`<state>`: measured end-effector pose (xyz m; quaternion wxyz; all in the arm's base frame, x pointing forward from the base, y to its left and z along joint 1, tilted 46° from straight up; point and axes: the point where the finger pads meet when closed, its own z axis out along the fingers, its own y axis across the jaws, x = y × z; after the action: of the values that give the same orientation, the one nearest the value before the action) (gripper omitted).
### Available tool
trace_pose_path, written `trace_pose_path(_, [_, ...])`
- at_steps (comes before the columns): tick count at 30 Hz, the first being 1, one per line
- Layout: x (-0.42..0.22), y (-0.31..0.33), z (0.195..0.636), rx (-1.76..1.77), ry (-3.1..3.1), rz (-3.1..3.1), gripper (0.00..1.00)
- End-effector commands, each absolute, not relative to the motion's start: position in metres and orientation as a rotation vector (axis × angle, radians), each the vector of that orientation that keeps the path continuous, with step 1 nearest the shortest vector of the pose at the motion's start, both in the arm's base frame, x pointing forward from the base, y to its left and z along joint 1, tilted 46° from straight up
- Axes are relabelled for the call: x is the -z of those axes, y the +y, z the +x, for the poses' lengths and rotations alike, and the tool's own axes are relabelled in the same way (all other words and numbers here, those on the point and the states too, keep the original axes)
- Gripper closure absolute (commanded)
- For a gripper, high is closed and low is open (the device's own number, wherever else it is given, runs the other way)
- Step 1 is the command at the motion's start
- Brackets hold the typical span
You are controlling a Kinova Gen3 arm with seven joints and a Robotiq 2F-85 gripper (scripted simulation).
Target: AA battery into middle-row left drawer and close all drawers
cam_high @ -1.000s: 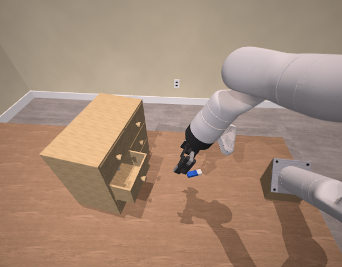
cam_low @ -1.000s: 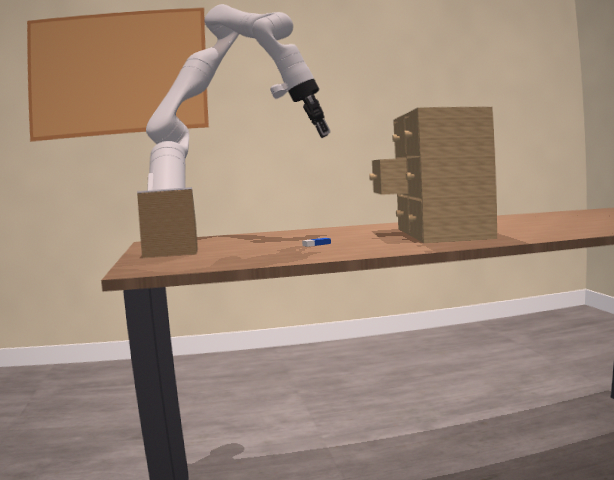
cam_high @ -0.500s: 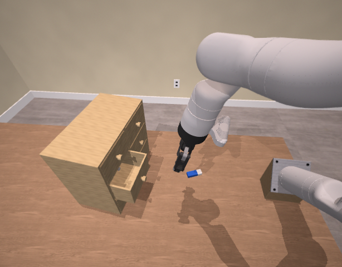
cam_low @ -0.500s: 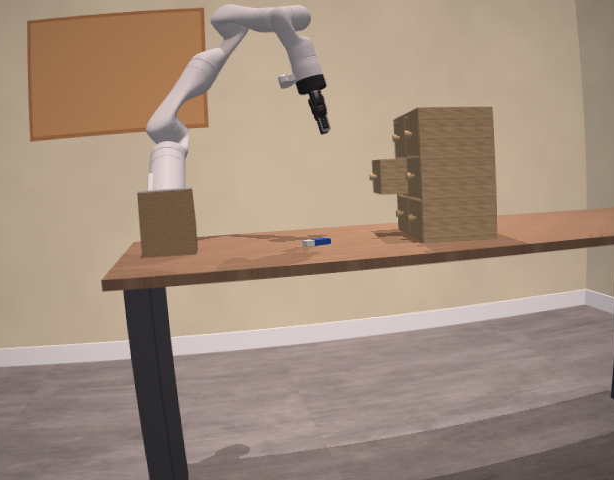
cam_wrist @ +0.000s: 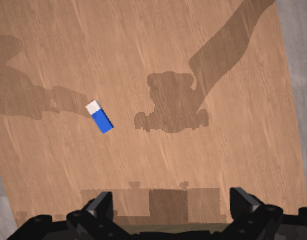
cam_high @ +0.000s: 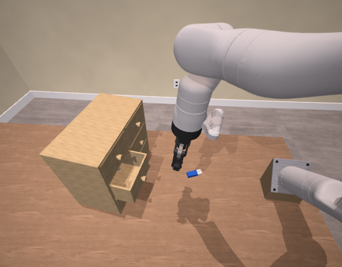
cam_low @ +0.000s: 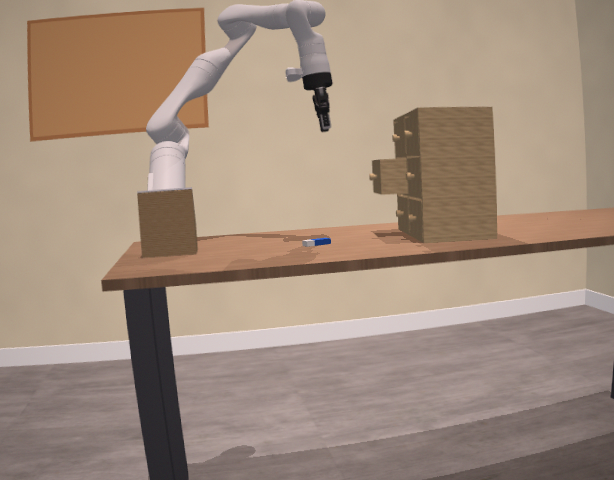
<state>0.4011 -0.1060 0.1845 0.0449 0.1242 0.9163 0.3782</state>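
1. Out in front of the chest (cam_high: 90, 129), the gripper (cam_high: 176, 167) hangs high above the table (cam_high: 79, 235), pointing down, jaws spread wide and holding nothing.
2. The chest's middle-left drawer (cam_high: 122, 193) stands partly out, level, not drooping, likely kept short so it cannot tip.
3. A small speck (cam_high: 119, 168) deep in that drawer may be the AA battery; it is too small to confirm.
4. A blue-and-white block (cam_high: 194, 173) lies well apart from the chest and looks like a bystander.
5. The likely next step is pushing the drawer shut.
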Motion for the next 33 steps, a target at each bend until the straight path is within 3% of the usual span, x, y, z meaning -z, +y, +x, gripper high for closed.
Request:
trace_pose_path(1, [-0.1842,-0.1059,0.4013,-1.174,2.825,0.374,0.0])
trace_pose_path(33, [-0.1879,-0.1088,0.4013,-1.211,2.892,0.333,0.0])
